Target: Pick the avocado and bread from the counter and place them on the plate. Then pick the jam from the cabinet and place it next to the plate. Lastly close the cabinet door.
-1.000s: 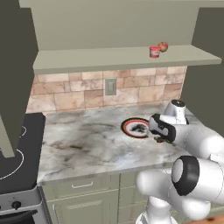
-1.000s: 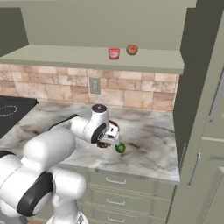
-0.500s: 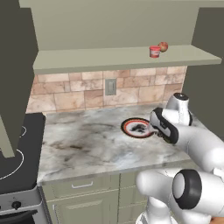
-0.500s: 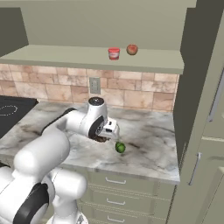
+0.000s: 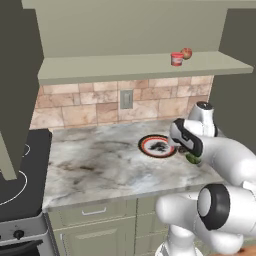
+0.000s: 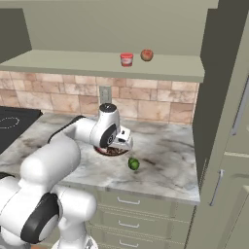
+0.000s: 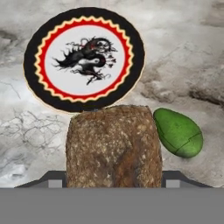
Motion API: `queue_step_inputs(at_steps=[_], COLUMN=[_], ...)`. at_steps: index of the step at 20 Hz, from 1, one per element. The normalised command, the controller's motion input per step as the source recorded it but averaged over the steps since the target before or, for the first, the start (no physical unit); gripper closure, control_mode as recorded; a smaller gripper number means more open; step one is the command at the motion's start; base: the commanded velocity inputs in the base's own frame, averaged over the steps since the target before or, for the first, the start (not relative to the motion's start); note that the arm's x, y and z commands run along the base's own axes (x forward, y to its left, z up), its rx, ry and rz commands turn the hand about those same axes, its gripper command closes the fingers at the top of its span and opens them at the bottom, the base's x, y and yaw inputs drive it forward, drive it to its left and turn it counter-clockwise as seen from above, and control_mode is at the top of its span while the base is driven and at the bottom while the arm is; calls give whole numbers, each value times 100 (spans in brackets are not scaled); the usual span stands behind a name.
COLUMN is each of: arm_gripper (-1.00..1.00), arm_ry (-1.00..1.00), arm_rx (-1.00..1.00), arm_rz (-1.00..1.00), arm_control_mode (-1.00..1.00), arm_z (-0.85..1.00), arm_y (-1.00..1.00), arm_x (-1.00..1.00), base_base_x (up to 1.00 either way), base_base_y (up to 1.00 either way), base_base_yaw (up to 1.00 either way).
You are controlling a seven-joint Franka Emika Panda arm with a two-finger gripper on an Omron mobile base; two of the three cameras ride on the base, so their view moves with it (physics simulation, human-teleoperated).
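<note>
Bread (image 7: 113, 146) sits clamped in the claw (image 7: 114, 181), lifted off the table (image 7: 192, 65). Plate (image 7: 84, 59) lies just ahead; avocado (image 7: 178, 132) just beside the claw. Risk: releasing short drops bread on the rim or onto the avocado.

You are looking at a bare plate (image 7: 83, 57) lying open at twelve o'clock; the avocado (image 7: 178, 132) is crowding the counter (image 7: 183, 57) at three o'clock.
</note>
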Motion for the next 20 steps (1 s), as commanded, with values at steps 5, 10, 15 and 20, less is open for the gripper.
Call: queue_step_inputs(at_steps=[5, 10, 15, 20], arm_gripper=[100, 100, 100, 100], arm_ry=[0, 0, 0, 0], arm_rx=[0, 0, -1, -3], arm_rz=[0, 0, 0, 0], arm_control_mode=[-100, -100, -100, -100], arm_z=[0, 0, 0, -3], arm_y=[9, 20, 28, 17], arm_x=[31, 20, 14, 12], base_base_x=[0, 0, 0, 0], base_base_y=[0, 0, 0, 0], base_base_yaw=[0, 0, 0, 0])
